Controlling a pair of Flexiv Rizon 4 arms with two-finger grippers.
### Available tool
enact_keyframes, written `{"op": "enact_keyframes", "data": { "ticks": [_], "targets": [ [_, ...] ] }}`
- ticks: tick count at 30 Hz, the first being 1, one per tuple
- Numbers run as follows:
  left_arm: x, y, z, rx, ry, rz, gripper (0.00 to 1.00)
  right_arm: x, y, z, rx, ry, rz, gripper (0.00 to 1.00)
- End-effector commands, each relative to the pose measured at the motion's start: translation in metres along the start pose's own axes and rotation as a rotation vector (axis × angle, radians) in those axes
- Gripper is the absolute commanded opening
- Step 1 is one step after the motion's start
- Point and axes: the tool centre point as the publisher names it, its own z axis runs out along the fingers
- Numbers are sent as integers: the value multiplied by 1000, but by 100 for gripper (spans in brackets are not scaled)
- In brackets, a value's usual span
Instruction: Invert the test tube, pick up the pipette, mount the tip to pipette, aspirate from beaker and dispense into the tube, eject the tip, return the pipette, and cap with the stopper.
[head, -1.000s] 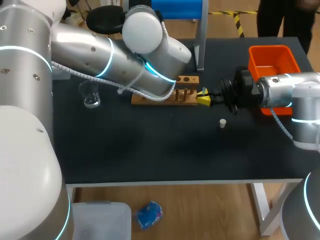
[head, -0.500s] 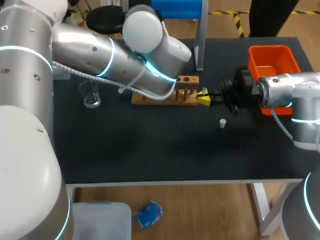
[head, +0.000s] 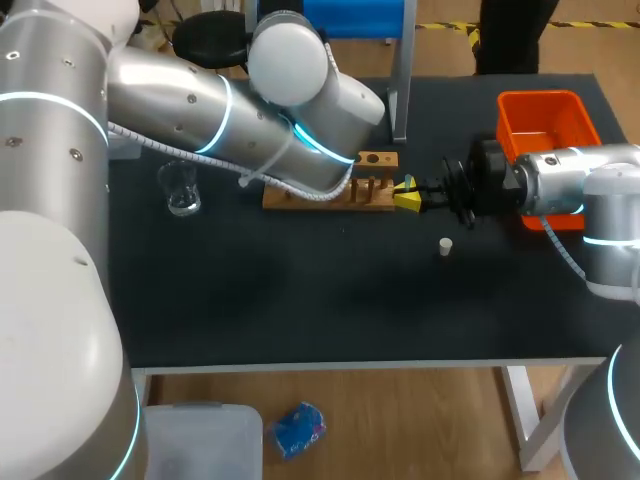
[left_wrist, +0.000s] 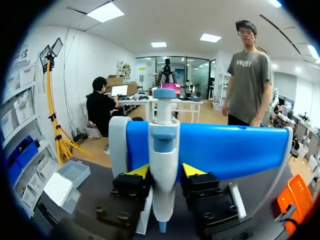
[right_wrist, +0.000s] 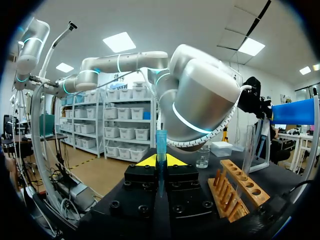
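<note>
A white pipette (left_wrist: 164, 135) with blue parts hangs on the blue stand (left_wrist: 225, 150). My left gripper (left_wrist: 165, 171) is closing on its body, one yellow tip at each side. In the head view my left arm hides this gripper. My right gripper (head: 405, 194) sits at the right end of the wooden rack (head: 375, 160). This right gripper (right_wrist: 161, 161) is shut on an upright blue pipette tip (right_wrist: 161, 142). The glass beaker (head: 180, 188) stands at the table's left, and the small white stopper (head: 445, 246) lies in front of the right gripper.
An orange bin (head: 545, 125) stands at the back right behind my right wrist. My left arm (head: 220, 120) spans the back left and covers the rack's left part. A clear tube (right_wrist: 247, 147) stands in the rack (right_wrist: 240, 187).
My left arm's upper joint has edged very slightly right. The right arm, rack, beaker and stopper are where they were.
</note>
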Motion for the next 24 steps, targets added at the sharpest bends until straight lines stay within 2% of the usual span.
{"op": "enact_keyframes", "data": {
  "ticks": [1,15,24],
  "targets": [
    [1,2,0,5,-1,-4,0,0,-1,-1,-1,3,-1,0],
    [2,-3,-6,18,-14,11,0,0,-1,-1,-1,3,-1,0],
    [-1,-29,-7,41,-7,31,0,0,-1,-1,-1,3,-1,0]
  ]
}}
